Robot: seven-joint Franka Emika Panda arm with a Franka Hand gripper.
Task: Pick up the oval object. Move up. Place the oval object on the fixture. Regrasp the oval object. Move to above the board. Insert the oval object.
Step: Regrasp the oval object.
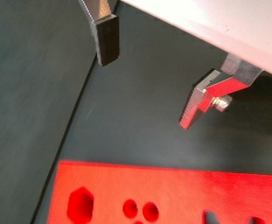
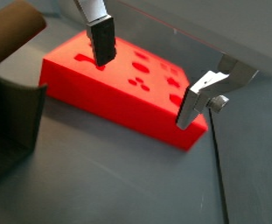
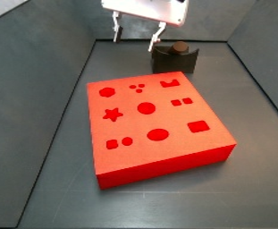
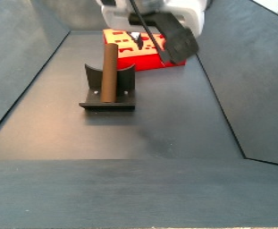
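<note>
The oval object (image 4: 106,70), a slim brown peg, stands upright on the dark fixture (image 4: 106,100). In a wrist view the peg (image 2: 10,39) and fixture (image 2: 10,122) show close at the side. In a side view the fixture (image 3: 177,61) stands behind the red board (image 3: 135,156), with the peg's top (image 3: 174,45) on it. My gripper (image 3: 135,40) is open and empty, in the air beside the fixture near the board's far edge. It shows open in both wrist views (image 1: 148,92) (image 2: 144,93), with nothing between the fingers (image 1: 107,44). The board (image 1: 173,192) (image 2: 115,92) (image 4: 129,58) lies below.
The dark floor (image 3: 57,116) is bounded by sloping dark walls (image 4: 34,63) on both sides. A floor seam (image 1: 68,122) runs past one finger. The gripper's white body (image 4: 165,11) hangs over the board's edge.
</note>
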